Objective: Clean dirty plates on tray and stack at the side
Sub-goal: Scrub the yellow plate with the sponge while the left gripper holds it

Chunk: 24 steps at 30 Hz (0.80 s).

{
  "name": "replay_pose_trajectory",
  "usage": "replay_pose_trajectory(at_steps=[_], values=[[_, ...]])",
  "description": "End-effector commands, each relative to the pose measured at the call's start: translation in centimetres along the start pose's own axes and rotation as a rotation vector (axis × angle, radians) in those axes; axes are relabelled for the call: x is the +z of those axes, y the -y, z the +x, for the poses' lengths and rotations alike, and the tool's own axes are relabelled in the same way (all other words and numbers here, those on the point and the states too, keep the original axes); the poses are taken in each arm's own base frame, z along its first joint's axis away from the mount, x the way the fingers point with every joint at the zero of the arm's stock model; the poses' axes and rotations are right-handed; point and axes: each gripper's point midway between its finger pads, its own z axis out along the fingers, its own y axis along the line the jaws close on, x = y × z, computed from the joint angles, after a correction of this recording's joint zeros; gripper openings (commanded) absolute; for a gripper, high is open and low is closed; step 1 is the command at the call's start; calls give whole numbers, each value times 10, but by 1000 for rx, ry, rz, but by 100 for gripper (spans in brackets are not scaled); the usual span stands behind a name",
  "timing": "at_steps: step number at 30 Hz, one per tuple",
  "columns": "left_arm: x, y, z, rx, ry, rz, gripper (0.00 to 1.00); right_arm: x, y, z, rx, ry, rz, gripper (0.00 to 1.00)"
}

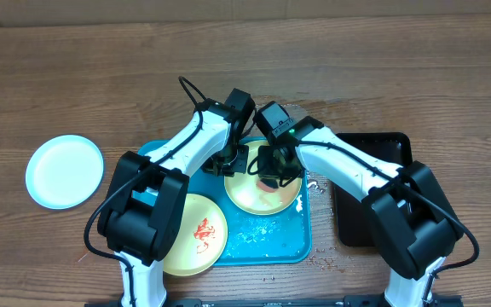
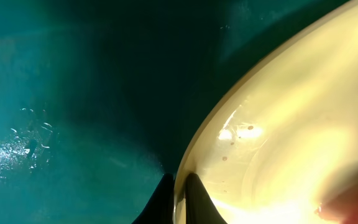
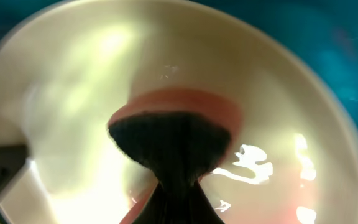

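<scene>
A pale yellow dirty plate (image 1: 258,194) lies on the turquoise tray (image 1: 267,237), which is wet. My left gripper (image 1: 228,164) is shut on this plate's left rim; in the left wrist view the plate (image 2: 291,124) has its edge pinched at the left gripper (image 2: 180,205). My right gripper (image 1: 271,175) is shut on a dark sponge with a pink underside (image 3: 173,124), pressed flat onto the plate (image 3: 92,68). A second yellow plate (image 1: 190,237) with a red smear sits at the tray's lower left. A clean pale blue-white plate (image 1: 65,170) lies on the table at the left.
A black rectangular tray (image 1: 373,192) stands right of the turquoise tray, under the right arm. Water and foam spots lie on the turquoise tray's floor (image 2: 17,143). The wooden table (image 1: 58,77) surrounds both trays.
</scene>
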Motion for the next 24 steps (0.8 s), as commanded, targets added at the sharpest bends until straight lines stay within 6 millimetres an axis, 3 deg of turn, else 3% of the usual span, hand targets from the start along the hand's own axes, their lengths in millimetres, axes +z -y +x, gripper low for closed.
replay_pose_trajectory(at_steps=[1, 5, 9, 12, 14, 19, 24], values=[[34, -15, 20, 20, -99, -86, 4, 29, 10, 21, 139, -98, 20, 4], [34, -15, 20, 20, -99, -86, 4, 38, 22, 9, 231, -90, 23, 4], [34, -15, 20, 21, -98, -87, 4, 36, 26, -29, 289, 15, -40, 4], [34, -15, 20, 24, -99, -87, 4, 33, 46, -51, 343, 86, -14, 4], [34, -15, 20, 23, -99, -87, 4, 30, 70, -58, 382, 111, 49, 4], [34, -15, 20, 23, -98, -87, 4, 25, 115, -38, 370, 31, 202, 4], [34, -14, 19, 23, -94, -85, 4, 21, 125, -11, 221, -94, 256, 4]])
